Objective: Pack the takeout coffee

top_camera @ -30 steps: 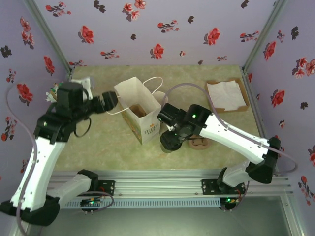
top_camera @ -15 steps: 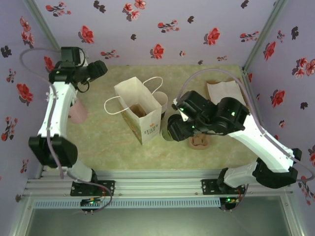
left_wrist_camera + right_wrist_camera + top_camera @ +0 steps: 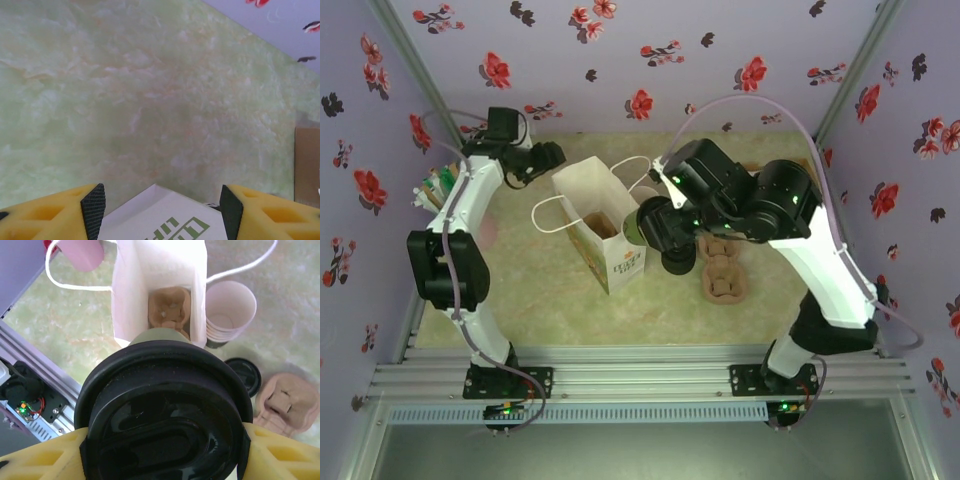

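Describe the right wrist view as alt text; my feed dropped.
The right gripper holds the takeout coffee, its lid facing the camera, near the open white paper bag with a brown tray inside. A stack of cups stands beside the bag, a loose black lid near it.

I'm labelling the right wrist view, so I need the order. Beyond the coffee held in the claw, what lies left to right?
pink cup → white paper bag → stack of paper cups → pulp cup carrier
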Controlling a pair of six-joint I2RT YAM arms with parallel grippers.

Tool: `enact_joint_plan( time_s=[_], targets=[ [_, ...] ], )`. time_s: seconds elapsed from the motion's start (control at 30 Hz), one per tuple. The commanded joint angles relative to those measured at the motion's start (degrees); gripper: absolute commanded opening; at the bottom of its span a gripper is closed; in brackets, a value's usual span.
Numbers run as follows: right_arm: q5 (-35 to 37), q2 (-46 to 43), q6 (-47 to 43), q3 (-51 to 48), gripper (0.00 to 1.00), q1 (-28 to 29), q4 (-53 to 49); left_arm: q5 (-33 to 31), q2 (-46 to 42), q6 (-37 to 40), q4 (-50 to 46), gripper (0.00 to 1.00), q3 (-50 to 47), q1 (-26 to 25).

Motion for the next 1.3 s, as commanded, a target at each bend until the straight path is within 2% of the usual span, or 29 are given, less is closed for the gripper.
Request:
enact_joint_plan(
  time_s=[0.0, 0.13, 0.4, 0.73, 1.0, 1.27],
  targets=[
    [0.71, 3.02, -2.88, 6.8, 0.65, 0.38, -3.11, 2.41, -1.35, 0.54, 2.76, 0.65, -4.77, -0.48],
    [-0.45, 5.92, -3.9, 11.18, 0.65, -0.41, -2.99, 3.81, -2.77, 0.12, 5.0, 0.65, -9.11, -1.49],
    [-3.54, 7.7, -4.43, 11.16, 0.65, -3.5, -0.63, 4.48, -6.8, -0.56, 7.96, 0.65, -15.42, -4.64],
    [-5.49, 10.58, -4.5, 11.08, 0.65, -4.06, -1.02, 6.26, -9.74, -1.48, 11.32, 0.64, -20.87, -8.41],
    [-5.36, 12.5, -3.78, 10.02, 0.64, -4.06, -3.19, 6.42, -10.99, -2.63, 13.3, 0.64, -23.24, -12.58],
    [-1.88, 11.1, -1.46, 5.0, 0.63, -3.83, -7.61, 6.44, -11.91, -3.23, 14.72, 0.64, -25.21, -16.19]
  ],
)
